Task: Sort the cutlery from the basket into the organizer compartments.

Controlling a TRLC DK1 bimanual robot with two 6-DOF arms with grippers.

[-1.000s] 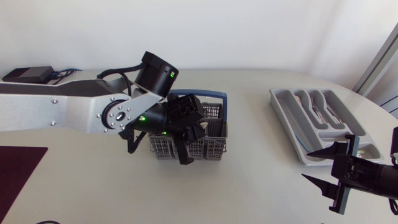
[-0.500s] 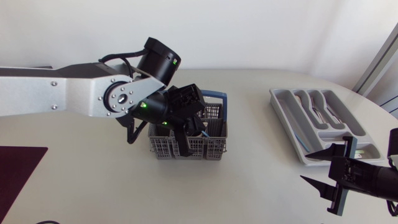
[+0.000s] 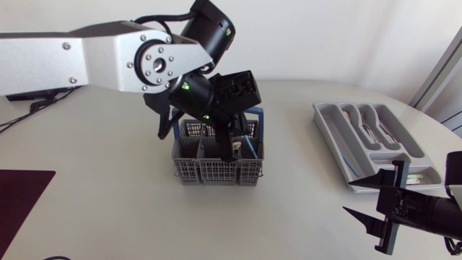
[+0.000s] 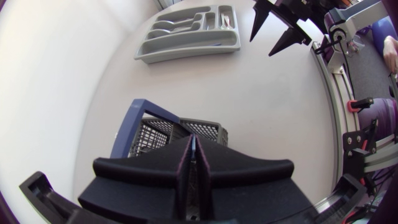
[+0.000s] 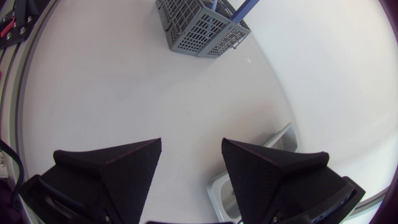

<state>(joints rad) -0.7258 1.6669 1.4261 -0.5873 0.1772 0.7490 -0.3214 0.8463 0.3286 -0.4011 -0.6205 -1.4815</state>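
The left gripper (image 3: 234, 149), clamped on 1 blue cutlery piece (image 4: 193, 149) (type hidden) over the basket (image 3: 189, 173), had the organizer (image 3: 333, 148) well rightward, nearer the spread right gripper (image 5: 191, 149).

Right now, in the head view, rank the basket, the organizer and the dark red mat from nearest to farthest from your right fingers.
1. The organizer: on the right, just beyond the right fingers.
2. The basket: around the middle, well to the left of the organizer.
3. The dark red mat: at the far left edge, clearly farthest.
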